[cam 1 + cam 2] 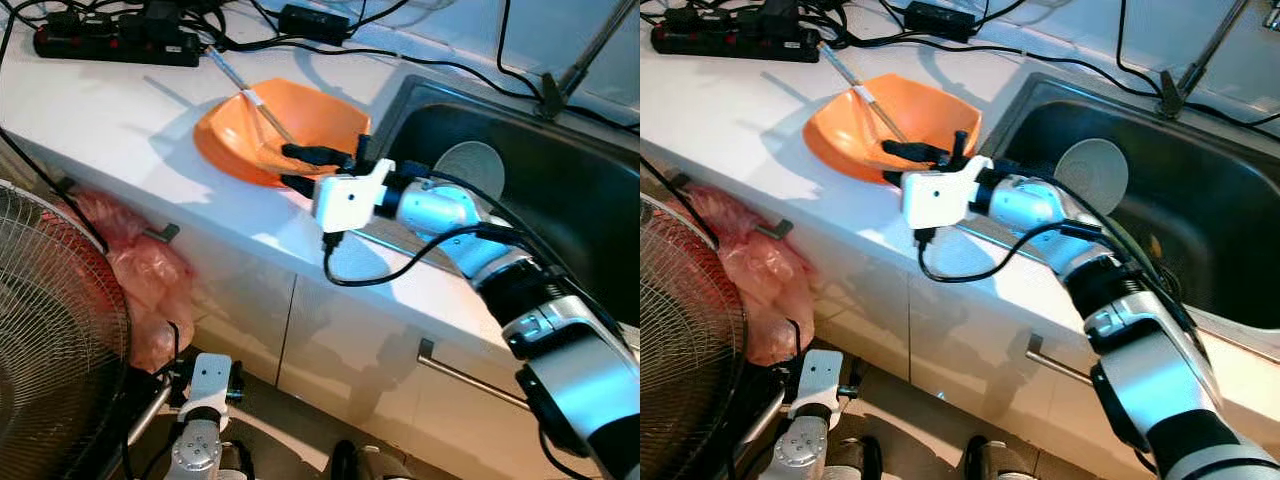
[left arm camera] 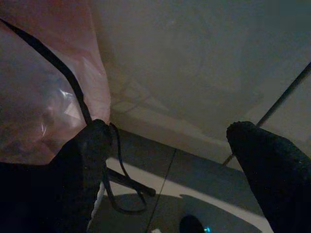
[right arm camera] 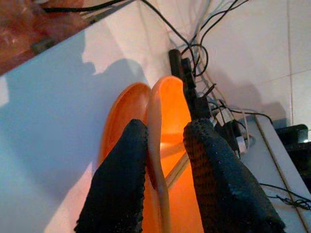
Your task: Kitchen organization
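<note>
An orange bowl (image 1: pixel 300 120) sits on the white counter (image 1: pixel 130 120) beside the sink, with a thin stick-like utensil (image 1: pixel 250 95) leaning in it. My right gripper (image 1: pixel 292 167) reaches to the bowl's near edge. In the right wrist view its fingers (image 3: pixel 121 165) stand apart on either side of the bowl's rim (image 3: pixel 154 121), one inside and one outside; a gap shows on the inner side. My left gripper (image 2: pixel 170 141) hangs low by the cabinet front, open and holding nothing, close to a pink plastic bag (image 2: pixel 39 97).
A dark sink (image 1: pixel 540 180) with a round pale dish (image 1: pixel 470 170) lies right of the bowl. A power strip (image 1: pixel 110 40) and cables run along the counter's back. A pedestal fan (image 1: pixel 50 330) stands at the left, and the pink bag (image 1: pixel 140 270) hangs on the cabinet front.
</note>
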Controlling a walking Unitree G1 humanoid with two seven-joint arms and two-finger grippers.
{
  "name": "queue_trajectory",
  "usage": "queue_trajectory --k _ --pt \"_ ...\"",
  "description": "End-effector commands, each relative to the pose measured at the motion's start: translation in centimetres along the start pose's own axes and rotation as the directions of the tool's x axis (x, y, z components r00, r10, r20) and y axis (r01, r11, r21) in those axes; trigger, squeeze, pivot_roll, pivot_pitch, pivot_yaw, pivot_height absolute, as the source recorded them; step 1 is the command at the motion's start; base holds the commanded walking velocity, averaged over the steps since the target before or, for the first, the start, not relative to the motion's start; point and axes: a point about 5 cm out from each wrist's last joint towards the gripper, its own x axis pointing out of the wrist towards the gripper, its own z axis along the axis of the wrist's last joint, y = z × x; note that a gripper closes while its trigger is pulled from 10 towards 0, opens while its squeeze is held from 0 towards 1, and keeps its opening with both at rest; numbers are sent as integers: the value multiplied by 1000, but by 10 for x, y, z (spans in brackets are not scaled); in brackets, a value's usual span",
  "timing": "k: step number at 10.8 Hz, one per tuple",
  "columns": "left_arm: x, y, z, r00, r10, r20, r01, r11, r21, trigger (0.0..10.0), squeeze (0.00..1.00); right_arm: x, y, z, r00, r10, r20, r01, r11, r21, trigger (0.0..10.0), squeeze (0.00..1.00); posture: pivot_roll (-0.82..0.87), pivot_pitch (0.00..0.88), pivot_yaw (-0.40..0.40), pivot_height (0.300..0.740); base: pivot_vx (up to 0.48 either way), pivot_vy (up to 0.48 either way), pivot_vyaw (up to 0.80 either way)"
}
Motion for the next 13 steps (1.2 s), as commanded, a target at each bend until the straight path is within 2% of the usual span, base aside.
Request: queue_trajectory --k 1,2,3,4,7,13 --pt "-3 -5 -5 1000 -13 -26 13 1000 10 10000 0 2 -5 0 1000 -9 -8 9 1000 -11 10000 0 51 159 -116 740 0 0 0" --pt "-3 -4 -5 1000 -12 -26 12 1000 11 10000 0 4 -6 2 1000 -21 0 21 1000 -2 10000 1000 51 159 -116 740 0 0 0" --pt "-3 -3 -6 1000 -10 -27 11 1000 11 10000 0 5 -6 2 1000 -23 1 23 1000 -6 10000 1000 55 157 -115 740 0 0 0" --pt "-3 -3 -6 1000 -10 -29 11 1000 13 10000 0 6 -3 2 1000 -18 -5 17 1000 -11 10000 0 54 155 -114 740 0 0 0" --pt "-4 -3 -7 1000 -13 -28 13 1000 15 10000 0 7 0 0 1000 -17 -18 16 1000 -4 10000 0 61 149 -113 740 0 0 0" --pt "-3 -3 -7 999 -17 -34 18 1000 23 10000 0 -12 -1 -24 986 -29 -163 26 999 -22 10000 0 52 157 -112 740 0 0 0"
